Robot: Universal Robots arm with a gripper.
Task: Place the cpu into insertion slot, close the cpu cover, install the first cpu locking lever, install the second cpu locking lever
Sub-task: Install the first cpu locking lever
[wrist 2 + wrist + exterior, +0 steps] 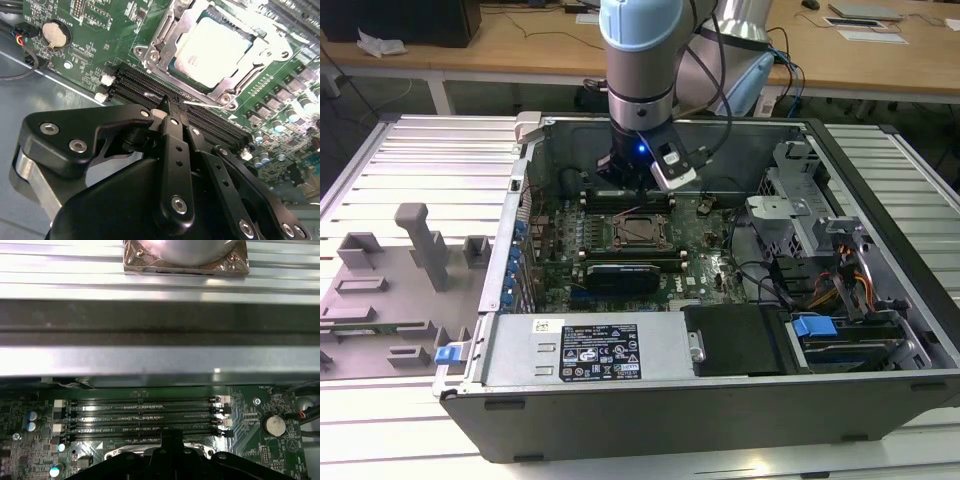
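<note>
**Chip seated, pincer closed beside the socket**

The chip [212, 47] lies flat in its socket [621, 231], in the middle of the green board inside the open computer case [720, 405]. The metal cover [165, 37] appears to lie flat around it, the pale face showing through its window.

The gripper [166, 102] hangs over the black memory slots [145, 82], just beside the socket. Its fingers are drawn together until the tips meet. A thin wire lever [205, 104] runs right at those tips, but I cannot tell whether it is pinched.

The chip looks light, stiff and thin, and probably delicate underneath. It is best held by two opposite edges and never pressed on its face. The cover is thin sheet metal that would bend if forced. The lever looks springy and slick, so a grip near its free end should suit it.

The exterior view places the arm [640, 40] over the far part of the board, with a grey parts tray [380, 300] at the exterior view's left. The second wrist view gives the close detail of chip, cover and fingertips. The first wrist view adds the far case wall [160, 360] beyond the memory slots, and a coin battery [274, 425].
</note>
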